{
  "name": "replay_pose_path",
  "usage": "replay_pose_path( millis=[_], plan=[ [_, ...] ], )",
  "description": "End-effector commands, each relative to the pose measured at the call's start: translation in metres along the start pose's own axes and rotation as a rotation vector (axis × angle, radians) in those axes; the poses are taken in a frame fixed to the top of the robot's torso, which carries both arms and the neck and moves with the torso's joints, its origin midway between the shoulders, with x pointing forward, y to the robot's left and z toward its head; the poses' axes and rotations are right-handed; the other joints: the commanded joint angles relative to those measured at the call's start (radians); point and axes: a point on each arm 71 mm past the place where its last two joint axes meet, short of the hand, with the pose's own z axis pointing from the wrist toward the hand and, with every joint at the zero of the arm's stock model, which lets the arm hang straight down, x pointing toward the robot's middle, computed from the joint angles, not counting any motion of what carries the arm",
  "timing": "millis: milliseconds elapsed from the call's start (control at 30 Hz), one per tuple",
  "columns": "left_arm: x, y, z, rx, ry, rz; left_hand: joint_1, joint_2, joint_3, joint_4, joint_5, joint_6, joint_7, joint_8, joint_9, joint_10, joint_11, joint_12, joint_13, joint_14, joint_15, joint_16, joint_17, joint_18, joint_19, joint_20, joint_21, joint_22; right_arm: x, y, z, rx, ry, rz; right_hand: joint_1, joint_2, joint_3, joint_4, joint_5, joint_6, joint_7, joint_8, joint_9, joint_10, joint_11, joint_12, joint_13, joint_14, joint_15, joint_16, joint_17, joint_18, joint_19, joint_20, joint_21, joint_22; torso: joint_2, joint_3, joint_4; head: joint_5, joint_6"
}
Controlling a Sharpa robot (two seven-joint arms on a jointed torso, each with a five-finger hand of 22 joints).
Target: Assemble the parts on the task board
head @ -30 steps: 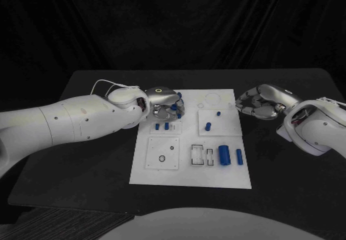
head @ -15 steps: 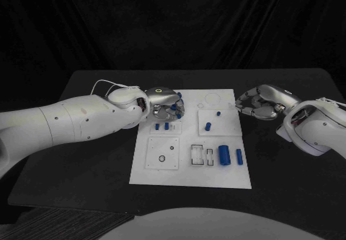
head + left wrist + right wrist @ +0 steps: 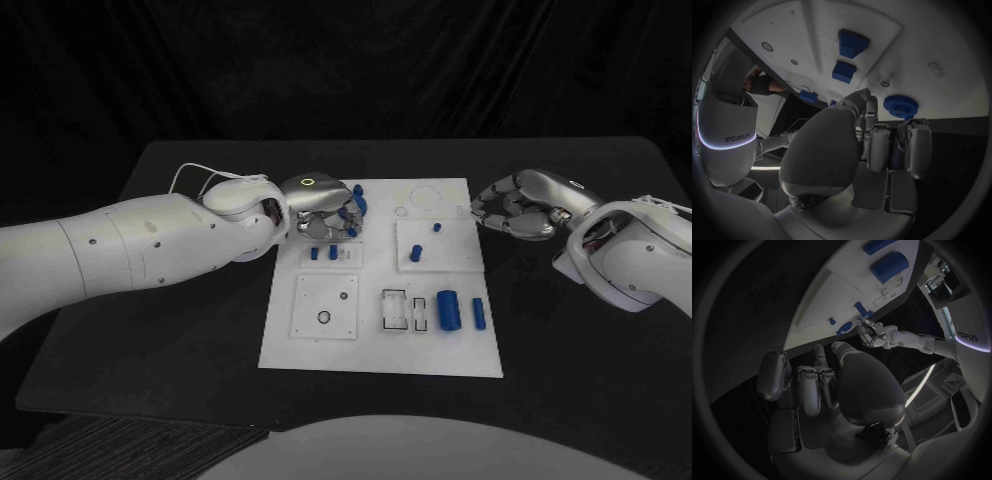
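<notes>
You've got the black table [image 3: 173, 330] w/ the white task board [image 3: 378, 345] lying in its middle, long side running away from the robot. The left arm [image 3: 130, 250] comes in over the table's left half, and the left hand [image 3: 326, 212] sits over the board's far-left corner. Its fingertips [image 3: 879, 147] are down beside a blue round part [image 3: 901, 105] with a toothed rim (looks like a gear), which isn't in their grip, but you can't tell from these views whether they're closed on anything else. Just nearer the robot than that hand, two small blue parts [image 3: 323, 253] stand in the board.

The right hand [image 3: 516, 208] hangs just off the board's far-right edge, over bare table, fingers curled in on nothing. It's apart from every part; the closest are a blue peg [image 3: 415, 250] and a smaller blue piece [image 3: 437, 227] on the raised square plate [image 3: 459, 256] beside it.

Nearer the robot on the board's right side lie a thick blue cylinder [image 3: 449, 309] and a thinner blue rod [image 3: 479, 314], side by side, well apart from both hands.
</notes>
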Motion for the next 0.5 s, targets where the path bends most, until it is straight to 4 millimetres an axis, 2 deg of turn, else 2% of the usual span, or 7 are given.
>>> replay_pose_path(
  millis=[33, 233, 500],
  plan=[
    [-0.008, -0.004, -0.003, 0.026, -0.053, 0.018, -0.010, 0.002, 0.001, -0.007, 0.004, -0.003, 0.002, -0.001, 0.000, 0.006, 0.000, -0.010, -0.005, 0.004, 0.004, -0.001, 0.014, -0.006, 0.009, 0.000, 0.002, 0.211, 0.000, 0.000, -0.001, 0.004, -0.005, 0.001, 0.009, -0.001, 0.006, 0.002, 0.007, -0.002, 0.003, -0.001, -0.002, 0.101, 0.002, -0.002, 0.257, 0.103, -0.002, 0.003, 0.263, 0.012, -0.005, -0.001, -0.001, 0.162, 0.000, -0.0003, 0.0002, 0.002, 0.000],
    [-0.016, -0.003, -0.012, 0.016, -0.061, 0.021, -0.017, 0.002, 0.004, -0.007, 0.001, -0.002, 0.003, -0.003, -0.001, 0.009, 0.002, -0.024, -0.014, 0.003, 0.004, -0.002, 0.010, -0.006, 0.008, 0.001, 0.000, 0.210, 0.000, -0.001, -0.001, 0.007, -0.001, 0.001, 0.009, -0.001, 0.006, 0.002, 0.007, -0.002, 0.003, -0.001, -0.002, 0.101, 0.002, -0.002, 0.257, 0.103, -0.002, 0.003, 0.263, 0.012, -0.005, -0.001, -0.001, 0.162, 0.000, 0.0005, 0.0018, -0.005, 0.000],
    [-0.022, 0.001, -0.023, -0.002, -0.052, 0.022, -0.031, 0.002, 0.016, -0.006, -0.007, -0.013, 0.005, -0.018, -0.008, 0.008, 0.007, -0.072, -0.047, -0.006, 0.005, -0.012, -0.012, -0.003, 0.000, 0.002, -0.013, 0.206, 0.001, -0.001, -0.001, 0.009, 0.003, 0.000, 0.010, 0.000, 0.008, 0.001, 0.008, -0.001, 0.003, 0.000, -0.001, 0.101, 0.002, -0.002, 0.257, 0.103, -0.002, 0.003, 0.263, 0.012, -0.005, -0.002, -0.003, 0.162, -0.001, 0.0027, 0.0023, -0.004, 0.000]
  ],
)
